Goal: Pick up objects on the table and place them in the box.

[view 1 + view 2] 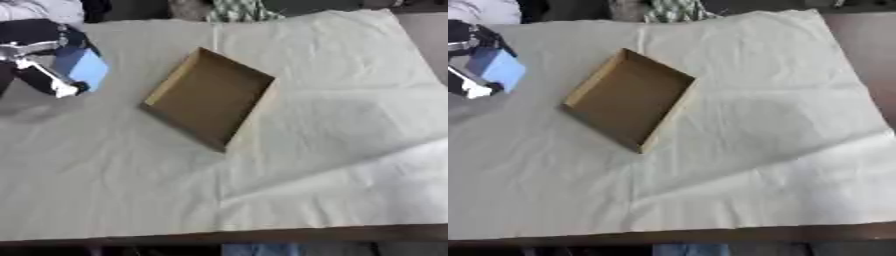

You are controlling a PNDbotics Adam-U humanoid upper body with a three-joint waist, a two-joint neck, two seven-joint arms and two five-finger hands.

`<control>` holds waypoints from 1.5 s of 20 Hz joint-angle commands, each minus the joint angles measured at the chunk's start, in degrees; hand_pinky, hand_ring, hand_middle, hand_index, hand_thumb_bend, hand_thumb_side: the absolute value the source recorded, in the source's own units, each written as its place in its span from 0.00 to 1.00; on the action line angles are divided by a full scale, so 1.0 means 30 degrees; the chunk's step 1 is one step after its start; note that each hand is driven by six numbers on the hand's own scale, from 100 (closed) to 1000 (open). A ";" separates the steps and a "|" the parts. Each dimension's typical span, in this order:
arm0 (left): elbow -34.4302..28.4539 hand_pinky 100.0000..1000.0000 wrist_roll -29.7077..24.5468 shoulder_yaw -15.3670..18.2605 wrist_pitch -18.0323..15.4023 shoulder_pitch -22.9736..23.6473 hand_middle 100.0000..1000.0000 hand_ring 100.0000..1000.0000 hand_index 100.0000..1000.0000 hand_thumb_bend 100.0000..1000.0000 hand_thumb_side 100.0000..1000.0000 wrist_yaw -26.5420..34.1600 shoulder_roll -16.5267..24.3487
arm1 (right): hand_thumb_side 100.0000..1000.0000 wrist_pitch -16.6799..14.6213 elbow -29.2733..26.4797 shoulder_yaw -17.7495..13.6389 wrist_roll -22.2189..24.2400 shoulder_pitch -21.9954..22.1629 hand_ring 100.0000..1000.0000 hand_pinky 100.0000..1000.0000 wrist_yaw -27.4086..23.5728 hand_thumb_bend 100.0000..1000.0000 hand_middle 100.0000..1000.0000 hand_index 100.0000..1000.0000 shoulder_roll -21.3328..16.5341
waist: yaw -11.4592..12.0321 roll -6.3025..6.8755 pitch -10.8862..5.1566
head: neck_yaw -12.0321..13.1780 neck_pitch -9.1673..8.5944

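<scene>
An open brown cardboard box (pixel 210 97) lies askew near the middle of the table with nothing inside it. My left hand (pixel 39 45) is at the far left, above the table, its fingers (pixel 48 77) curled round a thick light-blue object (pixel 87 69). The hand and the object cast a shadow on the cloth below them. They are well to the left of the box and apart from it. My right hand shows in neither view.
A creased white cloth (pixel 332 130) covers the table. The brown front edge of the table (pixel 262 235) runs along the bottom. Green-and-white checked fabric (pixel 241 10) lies at the far edge.
</scene>
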 commanded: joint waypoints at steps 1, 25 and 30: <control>0.0304 0.40 -0.5316 0.0277 -0.4529 -0.1332 0.65 0.62 0.57 0.00 0.17 0.0283 -0.1617 | 0.52 -0.0009 -0.0345 0.0051 0.0107 -0.0312 0.70 0.66 -0.0141 0.00 0.57 0.79 -0.0313 | -0.0128 -0.0007 -0.0300 | 0.0324 0.0060; 0.4074 0.42 -0.2021 0.2920 -0.3340 -0.2680 0.65 0.63 0.57 0.00 0.18 -0.8893 -0.7194 | 0.54 0.0218 -0.0600 0.0234 0.0592 -0.0631 0.70 0.65 -0.0684 0.00 0.57 0.79 0.0392 | -0.1372 0.0281 0.0233 | 0.1156 -0.0534; 0.4174 0.45 -0.1218 0.3106 -0.2918 -0.2507 0.68 0.65 0.62 0.00 0.18 -1.0113 -0.7358 | 0.54 0.0192 -0.0530 0.0188 0.0590 -0.0599 0.70 0.65 -0.0720 0.00 0.57 0.79 0.0376 | -0.1381 0.0275 0.0320 | 0.1141 -0.0495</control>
